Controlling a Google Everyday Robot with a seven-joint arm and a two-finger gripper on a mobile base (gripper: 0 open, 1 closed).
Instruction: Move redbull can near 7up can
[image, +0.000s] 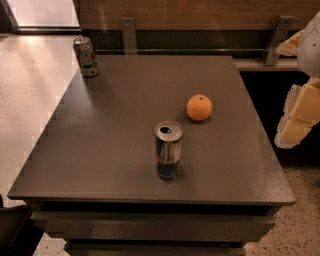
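The redbull can (168, 150) stands upright near the front middle of the dark table (110, 130); it is slim, blue and silver, with a shiny top. The 7up can (86, 56) is greyish-silver with dark and reddish markings and stands upright at the table's far left corner. My gripper (298, 117) shows as pale yellow and white parts at the right edge of the view. It is beyond the table's right side, well apart from both cans, and holds nothing that I can see.
An orange (199, 108) lies on the table, right of and behind the redbull can. A wooden wall with metal brackets (128, 34) runs behind the table. Light speckled floor (25, 95) lies to the left.
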